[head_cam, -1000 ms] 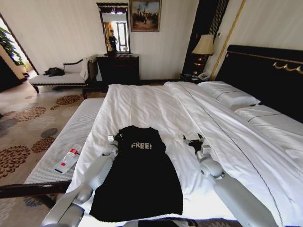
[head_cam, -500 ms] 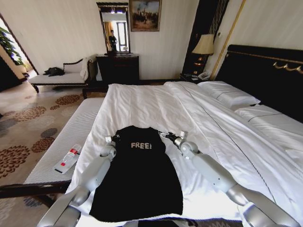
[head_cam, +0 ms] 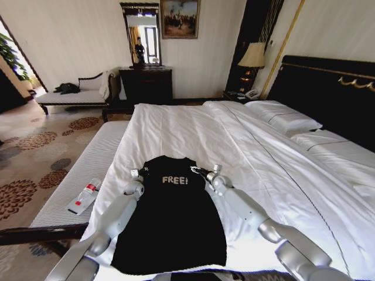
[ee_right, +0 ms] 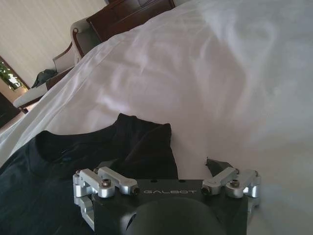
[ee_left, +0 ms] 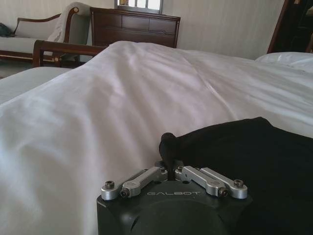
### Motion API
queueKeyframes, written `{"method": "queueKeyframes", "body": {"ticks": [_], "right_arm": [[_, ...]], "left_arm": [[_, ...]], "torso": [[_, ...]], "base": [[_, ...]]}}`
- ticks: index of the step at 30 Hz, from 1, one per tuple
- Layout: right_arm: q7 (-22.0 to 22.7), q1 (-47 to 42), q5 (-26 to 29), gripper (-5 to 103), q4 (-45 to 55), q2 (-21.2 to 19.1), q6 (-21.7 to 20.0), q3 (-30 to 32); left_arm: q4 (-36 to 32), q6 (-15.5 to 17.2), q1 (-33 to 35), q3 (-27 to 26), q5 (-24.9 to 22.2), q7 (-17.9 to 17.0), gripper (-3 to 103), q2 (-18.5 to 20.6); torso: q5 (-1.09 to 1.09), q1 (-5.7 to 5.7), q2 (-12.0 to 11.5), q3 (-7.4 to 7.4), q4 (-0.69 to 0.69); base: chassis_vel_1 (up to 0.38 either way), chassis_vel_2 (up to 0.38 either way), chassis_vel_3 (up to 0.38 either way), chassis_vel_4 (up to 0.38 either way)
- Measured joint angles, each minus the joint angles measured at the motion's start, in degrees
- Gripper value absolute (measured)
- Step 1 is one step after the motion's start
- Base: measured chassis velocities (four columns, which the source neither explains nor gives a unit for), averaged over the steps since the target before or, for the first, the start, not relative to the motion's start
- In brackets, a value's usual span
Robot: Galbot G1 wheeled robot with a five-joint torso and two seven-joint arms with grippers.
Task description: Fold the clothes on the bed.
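The clothes are one black T-shirt (head_cam: 173,216) with white "FREE!" lettering, lying flat and narrow near the foot of the bed (head_cam: 176,129). My left gripper (head_cam: 139,174) is at the shirt's left shoulder corner. In the left wrist view the left gripper (ee_left: 168,164) is shut on a small bunched lump of the black T-shirt (ee_left: 230,147). My right gripper (head_cam: 202,171) is at the shirt's right shoulder. In the right wrist view the right gripper (ee_right: 156,166) is open, its jaws spread wide, with the T-shirt's corner (ee_right: 146,139) lying just ahead of it on the sheet.
A padded bench (head_cam: 76,181) runs along the bed's left side with a white, red-labelled bottle (head_cam: 85,196) on it. Pillows (head_cam: 281,117) and a dark headboard (head_cam: 328,93) are at the right. A chaise (head_cam: 70,93) and a dresser (head_cam: 146,85) stand by the far wall.
My right arm has swung left across the sheet, from beside the shirt to its right shoulder corner. The left gripper has stayed at the left shoulder.
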Motion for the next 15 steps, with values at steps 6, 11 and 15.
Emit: {"method": "queueKeyframes", "body": {"ticks": [6, 11, 15], "right_arm": [[-0.40, 0.70, 0.41, 78, -0.95, 0.71, 0.29, -0.43], [-0.30, 0.94, 0.37, 56, -1.38, 1.11, 0.36, -0.50], [-0.56, 1.10, 0.18, 39, -1.60, 1.12, 0.62, -0.86]], "left_arm": [[0.05, -0.04, 0.04, 0.00, 0.04, 0.04, 2, 0.04], [0.06, -0.18, 0.23, -0.01, 0.21, 0.09, 2, -0.14], [0.28, -0.33, 0.23, -0.03, 0.30, 0.13, 2, -0.39]], "torso": [[0.00, 0.00, 0.00, 0.00, -0.01], [0.00, 0.00, 0.00, 0.00, 0.00], [0.00, 0.00, 0.00, 0.00, 0.00]], "base": [[0.000, 0.000, 0.000, 0.000], [0.000, 0.000, 0.000, 0.000], [0.000, 0.000, 0.000, 0.000]]}}
